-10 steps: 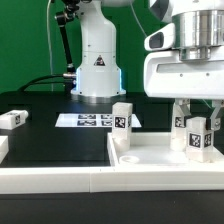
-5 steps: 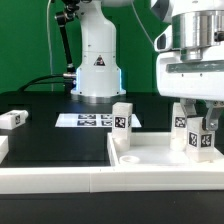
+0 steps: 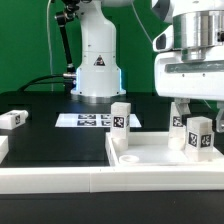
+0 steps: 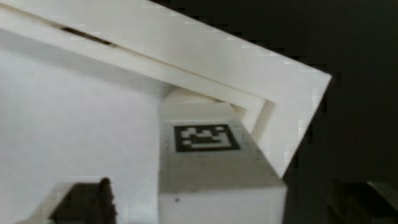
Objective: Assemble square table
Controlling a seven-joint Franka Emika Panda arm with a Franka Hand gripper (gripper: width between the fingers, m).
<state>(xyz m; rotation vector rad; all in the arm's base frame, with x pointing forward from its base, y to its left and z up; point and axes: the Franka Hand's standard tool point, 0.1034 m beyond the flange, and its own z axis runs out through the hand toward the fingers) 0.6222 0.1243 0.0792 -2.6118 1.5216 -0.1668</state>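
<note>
Your hand (image 3: 199, 122) hangs over the tabletop's (image 3: 150, 156) corner on the exterior view's right, its fingers (image 3: 181, 108) spread apart on either side of a tagged leg (image 3: 198, 137) and no longer pressing on it. That leg stands upright on the tabletop, right at the corner. In the wrist view you look down on the same leg (image 4: 217, 160), its square tag facing the wrist camera, close against the tabletop's raised rim (image 4: 231, 72), with a dark fingertip (image 4: 86, 200) showing off to one side. A second leg (image 3: 121, 123) stands upright at the tabletop's far corner on the exterior view's left, its tag facing the camera. The tabletop itself lies flat on the black counter (image 3: 45, 135), near the front edge. Well off to the exterior view's left of the tabletop, a third leg (image 3: 11, 119) lies on its side on the counter. Behind the tabletop, the marker board (image 3: 88, 120) lies flat before the arm's white base (image 3: 97, 70).
</note>
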